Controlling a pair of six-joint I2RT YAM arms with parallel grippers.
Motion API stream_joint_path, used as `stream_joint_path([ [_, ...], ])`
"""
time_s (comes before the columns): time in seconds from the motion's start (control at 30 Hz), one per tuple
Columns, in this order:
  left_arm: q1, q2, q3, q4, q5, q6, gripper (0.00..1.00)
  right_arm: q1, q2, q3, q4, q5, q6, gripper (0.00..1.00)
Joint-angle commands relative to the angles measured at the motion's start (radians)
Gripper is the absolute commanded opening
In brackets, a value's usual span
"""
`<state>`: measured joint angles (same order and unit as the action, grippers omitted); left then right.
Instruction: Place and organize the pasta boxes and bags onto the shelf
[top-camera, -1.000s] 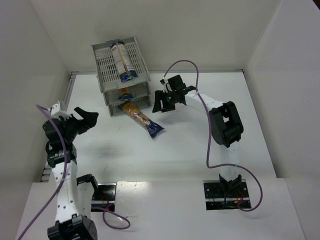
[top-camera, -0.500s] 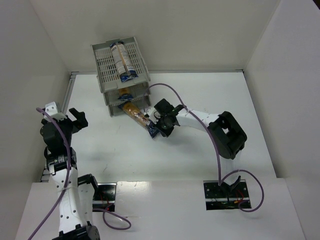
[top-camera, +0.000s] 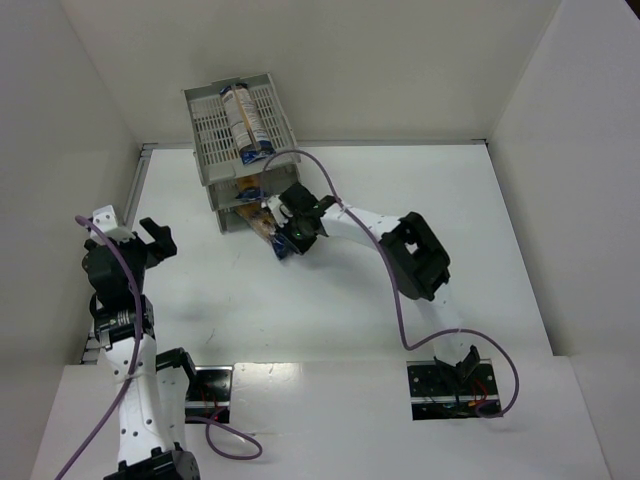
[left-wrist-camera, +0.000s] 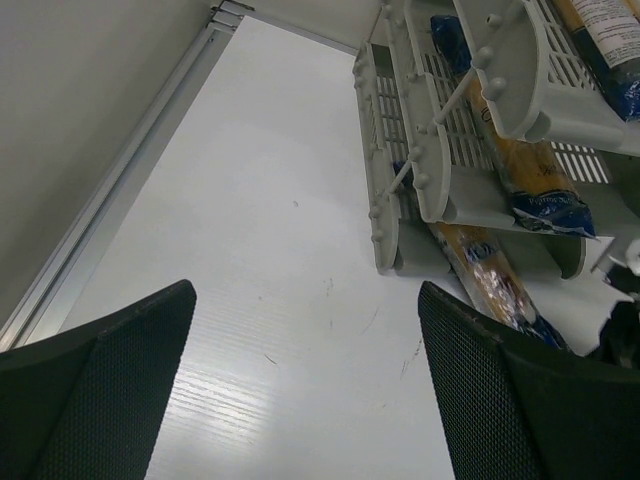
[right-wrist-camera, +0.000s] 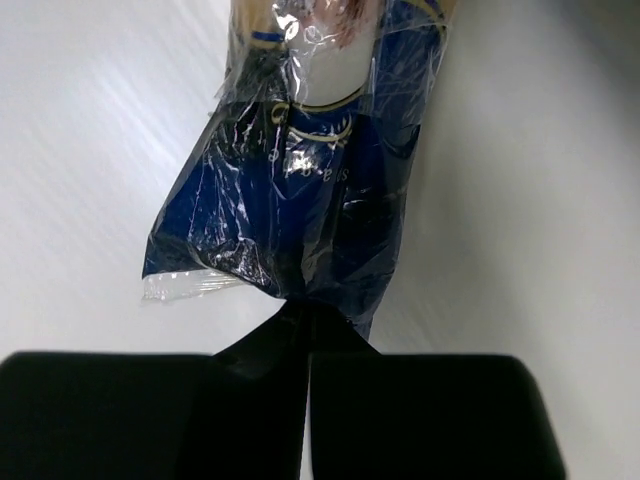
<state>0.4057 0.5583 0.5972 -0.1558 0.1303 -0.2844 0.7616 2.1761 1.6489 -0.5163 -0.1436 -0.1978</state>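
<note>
The shelf (top-camera: 213, 128) is a light grey three-tier stack of slotted trays at the back left. One pasta bag (top-camera: 243, 118) lies in the top tray and another (top-camera: 249, 186) in the middle tray. A third bag (top-camera: 270, 228) pokes out of the bottom tray onto the table. My right gripper (top-camera: 291, 236) is shut, pinching the film at that bag's dark blue end (right-wrist-camera: 300, 200), and its fingertips (right-wrist-camera: 308, 312) meet at the gathered plastic. My left gripper (left-wrist-camera: 305, 295) hangs open over bare table left of the shelf (left-wrist-camera: 385, 170), holding nothing.
White walls close the table on the left, back and right. A metal rail (left-wrist-camera: 130, 160) runs along the left wall's foot. The right arm (top-camera: 415, 255) stretches diagonally across the table's middle with its purple cable (top-camera: 330, 185) looping above it.
The right gripper swung down from beside the shelf, shut on the blue end of the bottom bag and moved it up-left toward the shelf. The left gripper drew back slightly to the left.
</note>
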Motion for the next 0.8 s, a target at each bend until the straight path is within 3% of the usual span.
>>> stream_joint_path([
  [0.0,0.007,-0.005,-0.007,0.041,-0.006,0.031,0.99,0.041,0.069,0.169,0.104,0.028,0.118,0.0],
  [0.13,0.007,0.005,-0.007,0.041,0.003,0.031,0.99,0.041,0.14,0.319,0.114,0.073,0.251,0.0],
  [0.3,0.007,0.005,-0.007,0.061,0.023,0.031,0.99,0.07,0.215,0.463,0.124,0.035,0.299,0.0],
  [0.4,0.007,0.005,-0.007,0.061,0.023,0.031,0.99,0.097,0.248,0.503,0.147,0.102,0.276,0.0],
  [0.57,0.007,-0.005,-0.007,0.041,0.032,0.04,0.99,0.12,0.238,0.485,0.136,0.115,0.219,0.0],
  [0.77,0.007,-0.014,-0.019,0.052,0.052,0.031,0.99,0.12,0.056,0.316,0.197,0.082,0.117,0.0],
])
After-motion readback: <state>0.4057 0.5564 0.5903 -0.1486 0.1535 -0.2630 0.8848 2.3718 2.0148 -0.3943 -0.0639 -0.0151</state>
